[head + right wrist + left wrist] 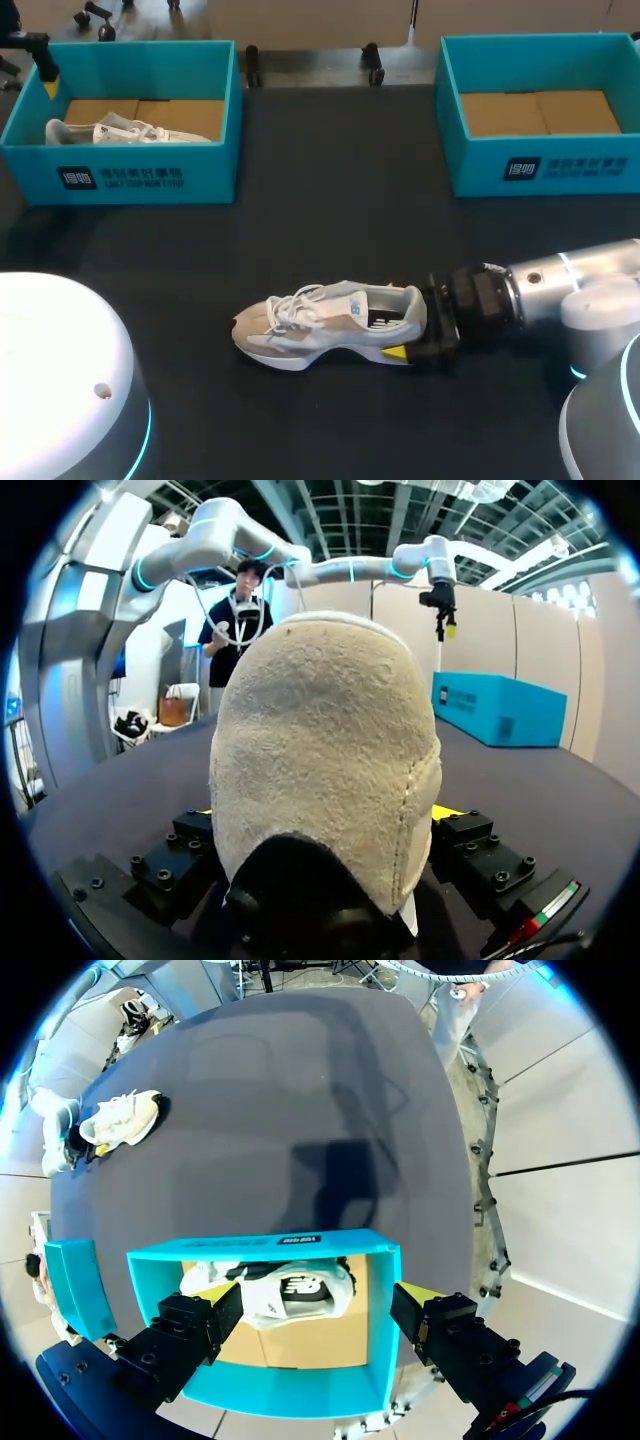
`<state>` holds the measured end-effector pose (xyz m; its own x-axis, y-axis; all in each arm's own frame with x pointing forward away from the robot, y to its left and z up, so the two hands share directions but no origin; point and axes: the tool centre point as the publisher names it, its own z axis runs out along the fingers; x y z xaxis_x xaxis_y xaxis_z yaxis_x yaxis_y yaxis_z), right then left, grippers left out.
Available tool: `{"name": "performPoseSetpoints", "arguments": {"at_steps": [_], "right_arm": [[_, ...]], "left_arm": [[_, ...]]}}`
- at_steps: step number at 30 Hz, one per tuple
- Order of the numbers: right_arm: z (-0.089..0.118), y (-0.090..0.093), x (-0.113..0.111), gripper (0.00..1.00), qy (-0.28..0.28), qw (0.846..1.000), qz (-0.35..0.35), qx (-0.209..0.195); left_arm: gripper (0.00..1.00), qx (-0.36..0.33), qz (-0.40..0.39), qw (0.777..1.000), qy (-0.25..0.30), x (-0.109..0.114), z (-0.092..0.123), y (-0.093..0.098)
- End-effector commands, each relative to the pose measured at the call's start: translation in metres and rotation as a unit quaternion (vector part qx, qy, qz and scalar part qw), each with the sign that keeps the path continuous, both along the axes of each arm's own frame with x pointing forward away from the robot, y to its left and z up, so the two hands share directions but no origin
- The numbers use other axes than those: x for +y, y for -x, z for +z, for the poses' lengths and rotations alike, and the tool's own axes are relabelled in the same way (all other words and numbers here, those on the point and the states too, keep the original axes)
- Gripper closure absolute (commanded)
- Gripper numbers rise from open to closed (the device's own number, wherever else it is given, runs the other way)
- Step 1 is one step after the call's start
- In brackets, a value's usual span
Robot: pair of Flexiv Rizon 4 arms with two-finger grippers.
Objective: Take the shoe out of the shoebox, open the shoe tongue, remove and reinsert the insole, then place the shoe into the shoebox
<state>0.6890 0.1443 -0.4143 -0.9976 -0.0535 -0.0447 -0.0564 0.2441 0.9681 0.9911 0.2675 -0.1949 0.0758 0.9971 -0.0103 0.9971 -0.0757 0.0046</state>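
Right gripper (322, 815) clamps shoe (320, 320) by fuzzy rounded heel.

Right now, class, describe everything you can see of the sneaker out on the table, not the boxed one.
The sneaker is beige and white, suede-like at the heel, with white laces, a pale sole and a dark inside showing at the opening. It stands on its sole on the black table, toe toward my left. The right end effector clasps its heel from both sides.
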Motion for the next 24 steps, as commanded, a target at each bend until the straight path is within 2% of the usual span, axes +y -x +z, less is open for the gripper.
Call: {"name": "performPoseSetpoints", "arguments": {"at_steps": [1, 6, 8, 10, 24], "right_arm": [[-0.0025, 0.0003, 0.0062, 0.00, 0.003, 1.000, 0.001, 0.002], [-0.0022, 0.0018, 0.0071, 0.00, 0.003, 1.000, -0.003, -0.003], [-0.0014, 0.0021, 0.0070, 0.58, 0.003, 1.000, -0.006, -0.005], [-0.0010, 0.0022, 0.0070, 1.00, 0.003, 1.000, -0.008, -0.008], [0.0007, 0.0024, 0.0076, 1.00, -0.002, 1.000, -0.007, -0.012]], "left_arm": [[0.00, -0.001, -0.001, 1.000, -0.001, 0.0004, 0.0004, 0.0012], [0.00, -0.001, -0.001, 1.000, -0.001, 0.0004, 0.0004, 0.0012], [0.00, -0.001, -0.001, 1.000, -0.001, 0.0004, 0.0004, 0.0012], [0.00, -0.001, -0.001, 1.000, -0.001, 0.0004, 0.0004, 0.0012], [0.00, -0.001, -0.001, 1.000, -0.001, 0.0004, 0.0004, 0.0012]]}}
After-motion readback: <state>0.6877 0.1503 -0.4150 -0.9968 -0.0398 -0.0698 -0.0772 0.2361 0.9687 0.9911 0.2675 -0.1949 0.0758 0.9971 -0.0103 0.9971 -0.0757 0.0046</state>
